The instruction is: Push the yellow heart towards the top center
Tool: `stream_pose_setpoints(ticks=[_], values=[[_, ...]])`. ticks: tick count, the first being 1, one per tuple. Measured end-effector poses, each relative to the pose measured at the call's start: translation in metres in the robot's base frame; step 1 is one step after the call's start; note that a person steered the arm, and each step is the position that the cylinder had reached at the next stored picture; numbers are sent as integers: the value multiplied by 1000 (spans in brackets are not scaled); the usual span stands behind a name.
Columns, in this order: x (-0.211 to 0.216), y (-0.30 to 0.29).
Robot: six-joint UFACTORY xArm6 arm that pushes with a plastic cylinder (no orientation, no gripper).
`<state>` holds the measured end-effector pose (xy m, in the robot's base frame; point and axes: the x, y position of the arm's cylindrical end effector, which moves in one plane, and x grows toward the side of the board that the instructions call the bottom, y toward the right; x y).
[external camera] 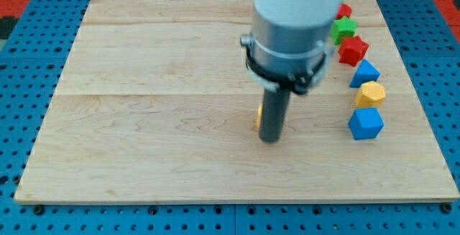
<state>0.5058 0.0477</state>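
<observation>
1. Where my tip (270,139) meets the wooden board (144,120), a yellow block (258,116) peeks out on the rod's left side, touching it; mostly hidden, so heart shape can't be confirmed.
2. Tool = plain rod, no jaws; spread/pinch state n/a.
3. Column at view's right, top to bottom: red block (344,10), green star (343,28), red star (353,49), blue block (365,72), yellow hexagon (371,94), blue cube (366,123).

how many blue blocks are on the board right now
2. One blue block sits near the view's right edge, just below the red star. The other blue cube lies lower, under the yellow hexagon. The arm's body could hide more.
</observation>
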Motion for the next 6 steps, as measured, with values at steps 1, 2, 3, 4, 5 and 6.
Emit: stream_pose_setpoints(ticks=[1,2,3,4,5,6], values=[[-4,-1],[-3,-1],[12,-2],[-28,6],[-75,20],[-82,14]])
